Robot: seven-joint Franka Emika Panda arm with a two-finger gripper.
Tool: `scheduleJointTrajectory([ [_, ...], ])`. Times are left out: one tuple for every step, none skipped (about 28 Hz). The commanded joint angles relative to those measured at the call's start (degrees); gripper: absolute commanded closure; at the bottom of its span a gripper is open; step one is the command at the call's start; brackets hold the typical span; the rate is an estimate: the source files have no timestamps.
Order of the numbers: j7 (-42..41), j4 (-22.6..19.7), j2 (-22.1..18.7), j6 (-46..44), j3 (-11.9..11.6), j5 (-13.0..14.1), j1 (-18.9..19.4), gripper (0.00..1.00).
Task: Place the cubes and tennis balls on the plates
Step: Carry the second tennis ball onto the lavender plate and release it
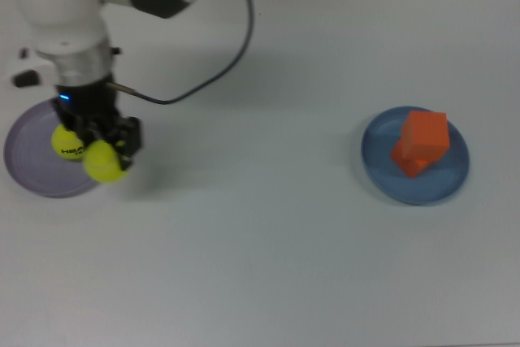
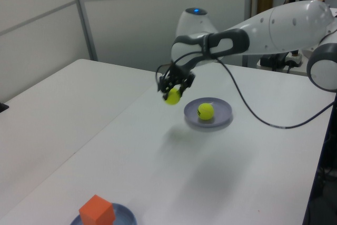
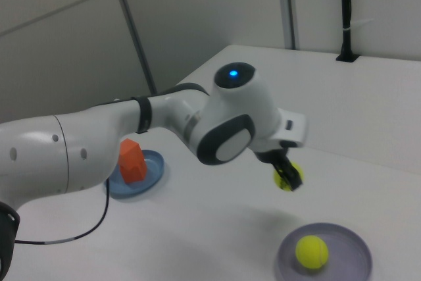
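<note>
Jaws (image 1: pixel 106 150) closed around our second tennis ball (image 1: pixel 105 162), holding it in the air above the counter (image 1: pixel 260 241), as the left view showed with the ball (image 2: pixel 172 96) hanging clear of the surface. In the top view that ball sat over the right edge of the lavender plate (image 1: pixel 32 176), just beside the ball with HEAD lettering (image 1: pixel 70 140), which lay on the plate. In the right view the held ball (image 3: pixel 287 177) hung up and to the right view's left of the plate (image 3: pixel 323 255), where the other ball (image 3: pixel 311 252) rested.

Well apart, at the top view's right, we saw the blue plate (image 1: pixel 416 184) carrying the orange cubes (image 1: pixel 421 142), one stacked askew on the other. Our white arm (image 1: pixel 73 6) reached in from the far left corner of the top view, its black cable (image 1: pixel 219 62) looping over the counter.
</note>
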Motion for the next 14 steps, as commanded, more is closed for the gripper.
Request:
scheduleJointTrajectory([
  [-1.28, -1.21, -0.15, -0.34, -1.42, 1.27, -2.26, 1.0],
  [-1.55, -1.21, 0.46, -0.34, -1.5, 1.27, -3.57, 1.0],
  [-1.72, -1.21, 0.99, -0.34, -1.5, 1.27, -4.19, 1.0],
  [-1.99, -1.21, 1.43, -0.25, -1.5, 1.27, -4.89, 1.0],
  [-2.16, -1.21, 1.79, -0.25, -1.5, 1.27, -5.6, 1.0],
  [-2.43, -1.21, 2.22, -0.25, -1.5, 1.27, -6.3, 1.0],
  [-3.13, -1.3, 3.01, -0.25, -1.5, 1.27, -7.35, 1.0],
  [-3.48, -1.3, 3.37, -0.25, -1.5, 1.27, -7.53, 1.0],
  [-3.75, -1.3, 3.63, -0.25, -1.5, 1.27, -7.88, 1.0],
  [-3.84, -1.38, 3.98, -0.34, -1.5, 1.27, -8.24, 1.0],
  [-3.92, -1.38, 4.51, -0.25, -1.5, 1.27, -8.59, 1.0],
  [-4.27, -1.38, 5.12, -0.25, -1.5, 1.27, -9.11, 1.0],
  [-4.54, -1.38, 5.3, -0.25, -1.5, 1.27, -9.29, 1.0],
  [-4.8, -1.38, 5.39, -0.25, -1.5, 1.27, -9.47, 1.0],
])
